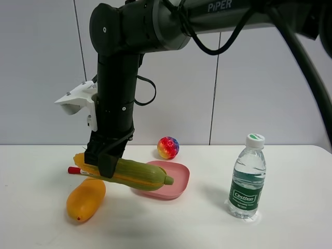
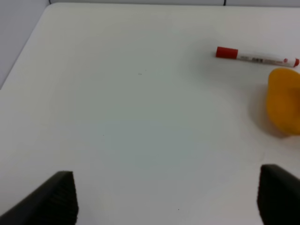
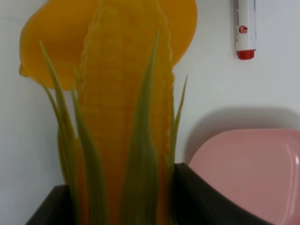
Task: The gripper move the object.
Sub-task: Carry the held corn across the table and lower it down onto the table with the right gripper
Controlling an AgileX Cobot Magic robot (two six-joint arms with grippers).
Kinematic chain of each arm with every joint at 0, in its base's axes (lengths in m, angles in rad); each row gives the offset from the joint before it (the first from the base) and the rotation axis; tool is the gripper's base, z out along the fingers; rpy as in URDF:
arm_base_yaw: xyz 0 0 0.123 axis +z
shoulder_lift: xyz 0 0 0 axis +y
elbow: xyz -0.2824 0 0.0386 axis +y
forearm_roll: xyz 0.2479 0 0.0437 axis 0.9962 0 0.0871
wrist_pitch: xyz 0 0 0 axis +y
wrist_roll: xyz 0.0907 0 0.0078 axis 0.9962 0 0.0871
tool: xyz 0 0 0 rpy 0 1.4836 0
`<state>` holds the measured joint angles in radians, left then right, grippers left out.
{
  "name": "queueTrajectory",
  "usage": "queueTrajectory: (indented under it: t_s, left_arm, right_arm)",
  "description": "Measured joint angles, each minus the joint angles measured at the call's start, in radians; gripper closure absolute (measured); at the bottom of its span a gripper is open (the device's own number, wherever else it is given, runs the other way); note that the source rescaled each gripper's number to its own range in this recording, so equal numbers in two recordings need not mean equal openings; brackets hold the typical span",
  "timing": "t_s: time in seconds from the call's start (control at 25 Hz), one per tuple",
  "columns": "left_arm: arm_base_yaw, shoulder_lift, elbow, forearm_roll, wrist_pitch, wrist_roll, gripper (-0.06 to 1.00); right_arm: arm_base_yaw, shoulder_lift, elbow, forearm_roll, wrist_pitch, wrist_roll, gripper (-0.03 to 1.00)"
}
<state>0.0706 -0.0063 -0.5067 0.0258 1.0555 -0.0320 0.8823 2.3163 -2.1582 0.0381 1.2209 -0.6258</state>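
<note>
Nearest in the high view, the mango (image 1: pixel 85 199) lies at lower left on the tabletop (image 1: pixel 171 228), and the water bottle (image 1: pixel 248 176) stands at lower right. Just behind the mango, left of centre, the right jaws are clenched on the corn cob (image 1: pixel 132 175). The cob hangs roughly level above the tabletop, its green end over the rim of the pink plate (image 1: pixel 176 189). A marker (image 1: pixel 75 170) pokes out by its yellow end, and a ball (image 1: pixel 168 147) sits farther back. The left jaws are released and hold nothing. The grip sits off-centre, so the cob could pivot. I would hold firm, carry it high over the mango and plate rim, and lower it flat before letting go.
</note>
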Motion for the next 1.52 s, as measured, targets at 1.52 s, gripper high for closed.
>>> queueTrajectory:
  t_s: [1.52]
  left_arm:
    - [0.0, 0.0, 0.0, 0.0, 0.0, 0.0, -0.06]
  right_arm:
    - [0.0, 0.017, 0.289, -0.097, 0.005, 0.002, 0.95]
